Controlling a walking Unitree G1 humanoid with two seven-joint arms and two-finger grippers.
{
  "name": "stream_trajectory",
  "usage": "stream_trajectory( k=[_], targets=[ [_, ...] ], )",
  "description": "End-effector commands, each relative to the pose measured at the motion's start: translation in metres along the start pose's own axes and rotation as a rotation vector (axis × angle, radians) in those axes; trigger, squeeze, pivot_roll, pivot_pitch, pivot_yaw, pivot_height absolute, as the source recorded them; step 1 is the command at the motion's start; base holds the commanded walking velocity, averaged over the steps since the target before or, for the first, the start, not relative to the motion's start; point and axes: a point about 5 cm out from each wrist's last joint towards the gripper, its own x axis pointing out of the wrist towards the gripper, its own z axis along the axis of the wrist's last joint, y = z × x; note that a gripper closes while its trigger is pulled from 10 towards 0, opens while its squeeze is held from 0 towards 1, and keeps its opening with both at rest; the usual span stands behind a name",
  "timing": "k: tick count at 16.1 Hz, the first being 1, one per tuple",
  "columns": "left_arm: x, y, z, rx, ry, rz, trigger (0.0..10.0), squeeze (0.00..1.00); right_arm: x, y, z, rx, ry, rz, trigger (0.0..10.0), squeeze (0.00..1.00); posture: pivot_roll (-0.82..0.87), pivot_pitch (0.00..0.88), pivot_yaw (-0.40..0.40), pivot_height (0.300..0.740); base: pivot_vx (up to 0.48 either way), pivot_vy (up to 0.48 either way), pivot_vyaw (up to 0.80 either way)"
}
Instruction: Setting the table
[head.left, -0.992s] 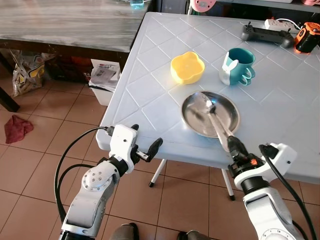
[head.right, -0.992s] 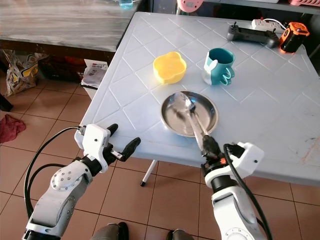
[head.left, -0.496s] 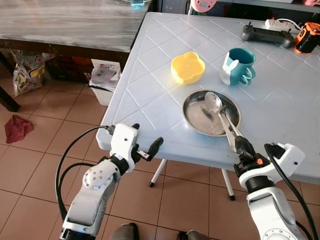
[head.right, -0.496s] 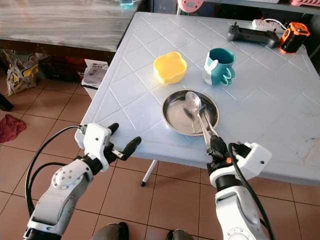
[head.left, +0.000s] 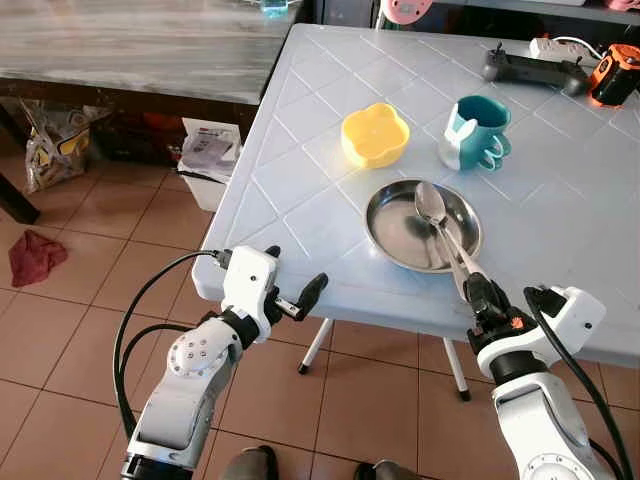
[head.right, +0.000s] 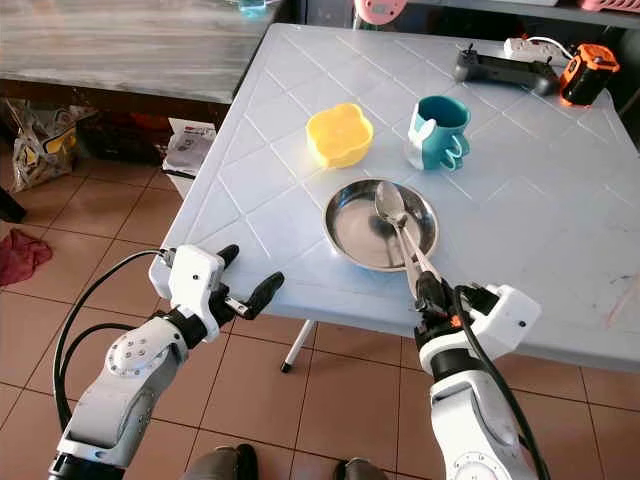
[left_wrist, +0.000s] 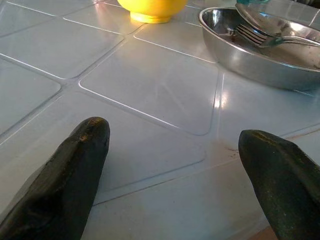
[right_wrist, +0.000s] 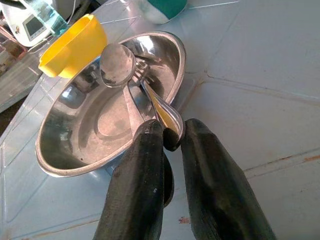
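A round steel plate (head.left: 400, 232) lies near the front edge of the white table (head.left: 300, 170). My right gripper (head.left: 478, 296) sits at that edge, just in front of the plate, shut on the handles of a spoon (head.left: 431, 206) and a fork (left_wrist: 254, 34). The spoon's bowl (right_wrist: 117, 65) is raised over the plate's far side, and the fork tines show just beneath it. Behind the plate stand a yellow bowl (head.left: 375, 135) and a teal mug (head.left: 476, 132). My left gripper (head.left: 296, 290) is open and holds nothing, level with the table's front left corner.
At the back right of the table lie a black controller (head.left: 530, 68), an orange device (head.left: 612, 75) and a power strip (head.left: 560, 46). A wooden table (head.left: 130, 45) stands to the left, with a bin (head.left: 208, 160), a bag (head.left: 55, 140) and a red cloth (head.left: 35, 255) on the tiled floor.
My right gripper has shifted the spoon and fork slightly rightward over the plate, from just left of its middle to about its middle. The left arm has not moved.
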Motion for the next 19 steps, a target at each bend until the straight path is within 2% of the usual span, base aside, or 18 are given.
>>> stream_trajectory(
  k=[1,3,4,5,6,7,12,15,19],
  targets=[
    [0.0,-0.002,-0.003,0.012,0.015,-0.013,10.0,0.0,-0.001,-0.003,-0.002,-0.014,0.017,-0.021,10.0,1.0,0.05,0.201,-0.017,0.714,0.0,0.0,0.0],
    [0.0,-0.002,-0.004,0.014,0.015,-0.014,10.0,0.0,-0.001,-0.002,-0.002,-0.031,0.022,-0.015,10.0,1.0,0.06,0.198,-0.015,0.714,0.0,0.0,0.0],
    [0.0,-0.002,-0.004,0.016,0.015,-0.014,10.0,0.0,-0.002,-0.002,-0.001,-0.03,0.017,-0.01,10.0,0.45,0.06,0.195,-0.013,0.714,0.0,0.0,0.0],
    [0.0,-0.002,-0.004,0.016,0.015,-0.015,10.0,0.0,-0.002,-0.003,0.0,-0.031,0.009,-0.017,10.0,0.45,0.06,0.194,-0.012,0.714,0.0,0.0,0.0],
    [0.0,-0.002,-0.004,0.018,0.014,-0.017,10.0,0.0,-0.002,-0.002,0.001,-0.025,0.006,-0.011,10.0,0.33,0.06,0.194,-0.012,0.714,0.0,0.0,0.0],
    [0.001,-0.002,-0.003,0.02,0.014,-0.017,10.0,0.0,-0.003,-0.001,0.002,-0.018,-0.005,0.0,10.0,0.0,0.06,0.194,-0.012,0.714,0.0,0.0,0.0],
    [0.0,-0.001,-0.003,0.025,0.015,-0.015,10.0,0.0,-0.011,-0.002,0.006,0.049,-0.043,0.003,10.0,0.0,0.06,0.197,-0.009,0.714,0.0,0.0,0.0],
    [0.001,-0.001,-0.004,0.023,0.017,-0.017,10.0,0.0,-0.016,-0.004,0.013,0.053,-0.074,-0.003,10.0,0.0,0.05,0.197,-0.006,0.714,0.0,0.0,0.0],
    [0.002,-0.002,-0.004,0.021,0.017,-0.024,10.0,0.0,-0.012,-0.006,0.018,0.062,-0.093,-0.001,10.0,0.0,0.05,0.197,-0.005,0.714,0.0,0.0,0.0]
  ],
)
